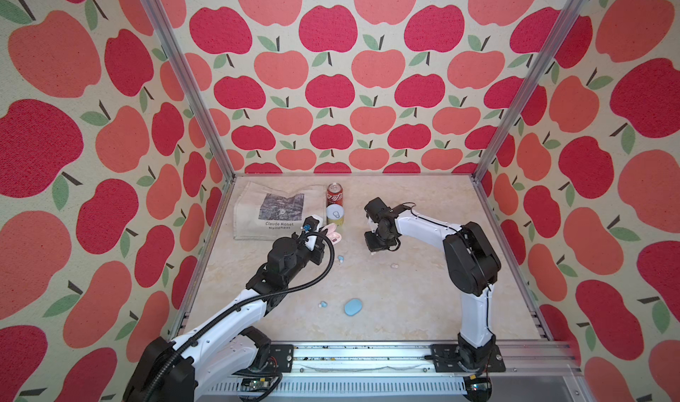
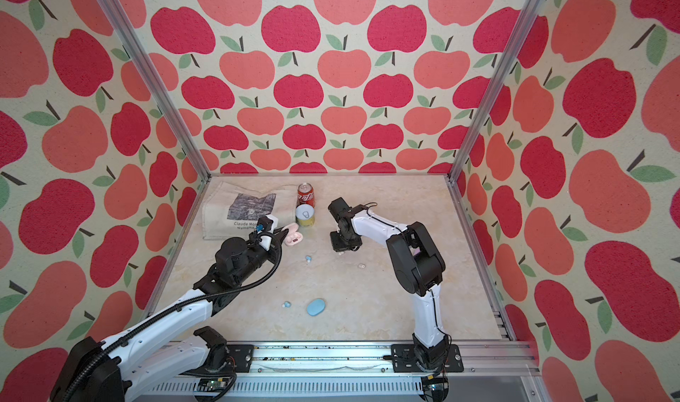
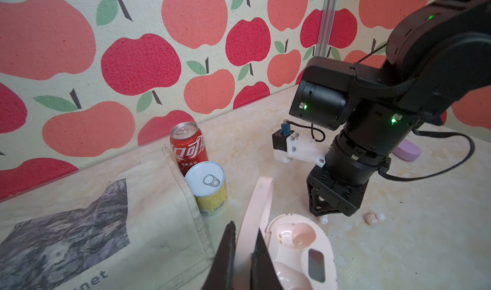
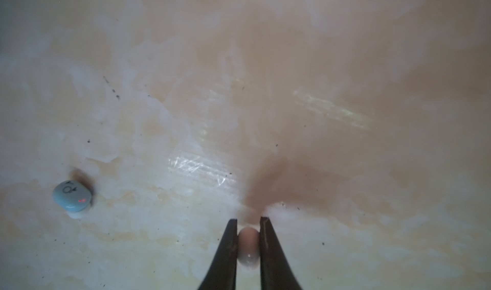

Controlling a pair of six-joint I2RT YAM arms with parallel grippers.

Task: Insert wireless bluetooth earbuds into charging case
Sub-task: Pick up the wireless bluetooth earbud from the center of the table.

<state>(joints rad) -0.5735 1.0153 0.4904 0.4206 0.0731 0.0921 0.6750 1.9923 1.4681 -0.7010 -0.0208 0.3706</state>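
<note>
my right jaws: nearly together, clamped on a pink earbud [image 4: 248, 245], bottom centre of the right wrist view. Both tips pinch its sides. It's right down at the counter [image 4: 345, 142]; can't tell if it touches. A light blue earbud [image 4: 72, 195] lies lower left in that frame, well apart from me.

my left jaws: shut tight on the raised lid [image 3: 259, 206] of the open pink case [image 3: 305, 238], bottom centre of the left wrist view. The case base hangs in the air, off the counter, and its upper socket is empty.

Further out, in a top view:
- loose pink earbud [image 1: 394, 266] right of centre, near my right jaws
- second light blue earbud [image 1: 323, 303] lower centre, just beside the closed blue case [image 1: 353, 306]

In the left wrist view:
- purple case [image 3: 406, 149] at mid right, behind my right arm
- red can [image 3: 188, 145] and yellow can [image 3: 208, 187] touching, left of centre
- tote bag [image 3: 93, 222] lower left, its edge against the yellow can
</note>
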